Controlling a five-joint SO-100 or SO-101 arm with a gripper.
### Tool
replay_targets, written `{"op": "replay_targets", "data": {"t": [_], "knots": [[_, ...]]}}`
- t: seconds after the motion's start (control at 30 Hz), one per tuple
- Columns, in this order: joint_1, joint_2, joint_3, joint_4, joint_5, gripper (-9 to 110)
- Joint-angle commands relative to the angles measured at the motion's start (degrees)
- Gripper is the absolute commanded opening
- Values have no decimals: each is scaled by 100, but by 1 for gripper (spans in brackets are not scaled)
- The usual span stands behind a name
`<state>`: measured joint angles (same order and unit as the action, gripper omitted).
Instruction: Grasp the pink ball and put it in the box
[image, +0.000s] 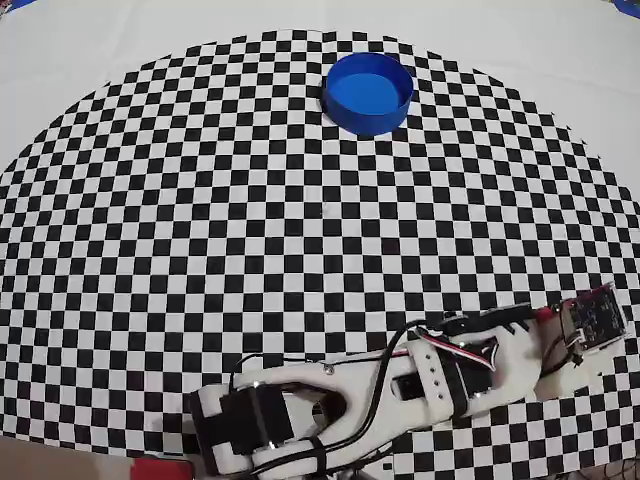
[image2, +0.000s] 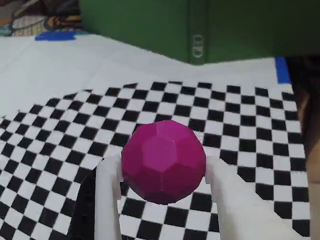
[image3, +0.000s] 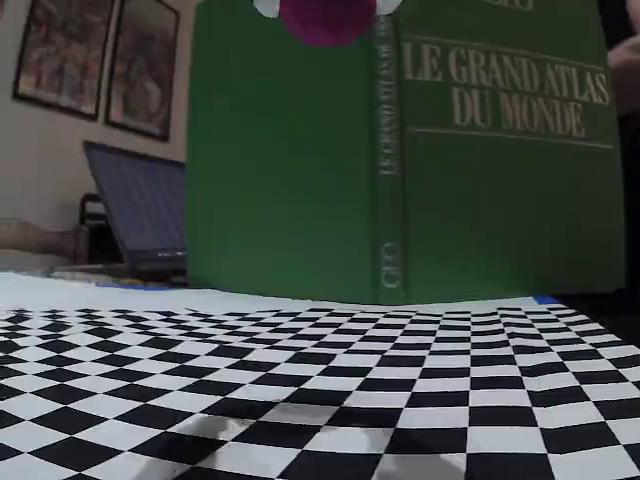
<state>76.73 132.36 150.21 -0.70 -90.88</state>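
Note:
The pink ball (image2: 163, 161) is a faceted magenta sphere clamped between my two white fingers (image2: 107, 190) in the wrist view. My gripper (image2: 162, 167) is shut on it and holds it above the checkered mat. In the fixed view the ball (image3: 325, 22) hangs at the top edge, high above the mat, with the gripper (image3: 325, 8) mostly cut off. The box (image: 372, 120) is a round blue container, empty, at the far top centre of the overhead view. There my arm (image: 430, 380) lies along the bottom, far from the box, and the ball is hidden.
A large green atlas book (image3: 400, 150) stands upright behind the mat's far edge and also shows in the wrist view (image2: 200, 25). A laptop (image3: 135, 210) sits to its left. The checkered mat (image: 250, 230) covers the table between arm and box.

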Motion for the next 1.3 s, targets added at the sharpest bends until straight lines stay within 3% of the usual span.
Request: {"op": "replay_targets", "data": {"t": [0.0,1.27], "knots": [[-185,0,-255,-97,-35,0],[-2953,-53,-334,-132,-26,0]]}}
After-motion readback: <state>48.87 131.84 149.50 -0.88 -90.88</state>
